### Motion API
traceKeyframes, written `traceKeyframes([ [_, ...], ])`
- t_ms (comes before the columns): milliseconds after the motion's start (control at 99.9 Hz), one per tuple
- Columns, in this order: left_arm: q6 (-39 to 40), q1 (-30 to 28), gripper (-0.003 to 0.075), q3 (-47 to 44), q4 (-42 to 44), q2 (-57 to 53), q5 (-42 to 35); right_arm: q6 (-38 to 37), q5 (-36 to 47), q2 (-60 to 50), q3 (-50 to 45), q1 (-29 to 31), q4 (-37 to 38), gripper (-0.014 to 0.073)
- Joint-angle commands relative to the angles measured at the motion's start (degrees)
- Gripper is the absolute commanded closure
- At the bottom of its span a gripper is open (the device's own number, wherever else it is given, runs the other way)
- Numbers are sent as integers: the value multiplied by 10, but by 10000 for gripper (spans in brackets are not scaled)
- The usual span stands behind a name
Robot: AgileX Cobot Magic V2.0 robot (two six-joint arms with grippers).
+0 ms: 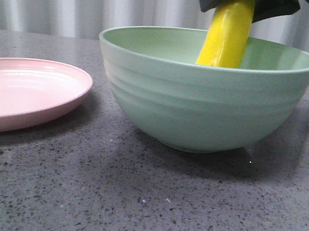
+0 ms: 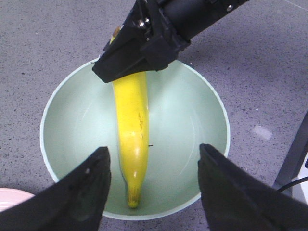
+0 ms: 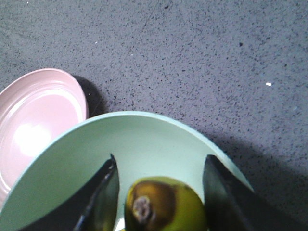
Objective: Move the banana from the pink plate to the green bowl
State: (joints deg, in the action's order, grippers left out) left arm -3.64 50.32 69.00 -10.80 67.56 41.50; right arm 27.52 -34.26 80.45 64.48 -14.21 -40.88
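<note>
Placement is the step we judge to be in hand. From the front, we see the banana [image 1: 227,34] hanging nearly upright, its lower end dipped below the rim of the green bowl [image 1: 200,107], while the right gripper [image 1: 253,1] clamps its upper end at the top edge of the frame. The pink plate [image 1: 22,93] sits bare to the left, just beside the bowl, not touching it.

Seen from the left wrist, the banana runs down into the bowl, tip close to the near wall; whether it touches the floor we cannot tell. The left gripper [image 2: 154,187] hovers above with fingers spread wide, holding nothing.

Seen from the right wrist, the dark fingers [image 3: 103,192] flank the banana's brown stem end. Next, we think, the right gripper need only lower slightly and let go, then rise straight up. The bowl's walls hem the banana in; grey table [image 3: 202,57] lies open all round.
</note>
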Motion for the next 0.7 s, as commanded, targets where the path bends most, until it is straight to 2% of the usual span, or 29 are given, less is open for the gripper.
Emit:
traceKeyframes([
  [0,1,4,344,19,-11,-14,-38,4,36,-38,18,1,-2,277],
  [240,0,4,344,19,-11,-14,-45,4,42,-93,18,1,7,277],
  [490,0,4,349,19,-11,-23,-98,4,-24,-164,18,1,46,280],
  [590,0,4,396,19,-11,-36,-111,4,-59,-193,18,1,52,284],
  [690,0,4,486,14,-11,-57,-111,4,-85,-229,17,1,56,323],
])
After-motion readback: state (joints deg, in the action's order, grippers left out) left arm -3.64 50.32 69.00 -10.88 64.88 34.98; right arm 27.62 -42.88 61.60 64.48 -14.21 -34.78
